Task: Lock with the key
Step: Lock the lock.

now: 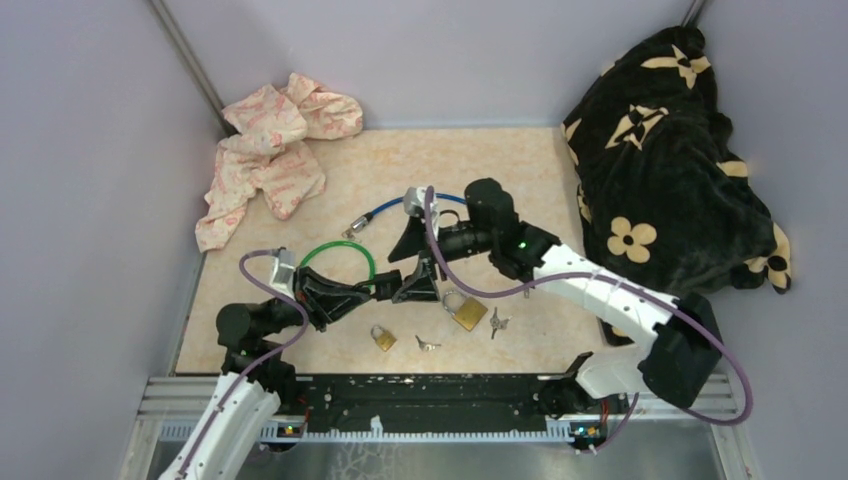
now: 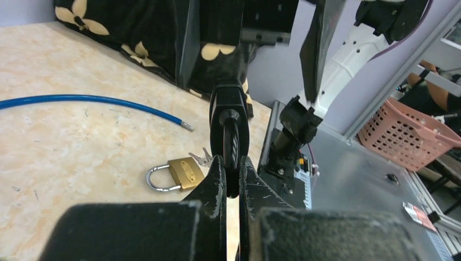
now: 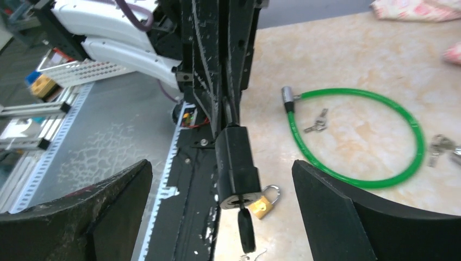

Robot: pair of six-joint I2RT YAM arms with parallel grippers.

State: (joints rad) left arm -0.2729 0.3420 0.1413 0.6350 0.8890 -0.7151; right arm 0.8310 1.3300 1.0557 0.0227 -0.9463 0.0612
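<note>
Beige marbled tabletop, lavender walls. Left gripper is clamped tight on the black lock's shackle, held just toward 6 o'clock of the tabletop's centre. Black-headed key protrudes from the lock's end face. Right gripper is spread wide, its fingers flanking the lock without contact. Green cable lies at 9 o'clock.

From above and behind the robot, the overhead camera looks down on the whole table. The left wrist camera sits close behind the left claw, facing the right arm. The right wrist camera peers out through the right claw toward the left arm. Both wrist views share the black lock at close range.
</note>
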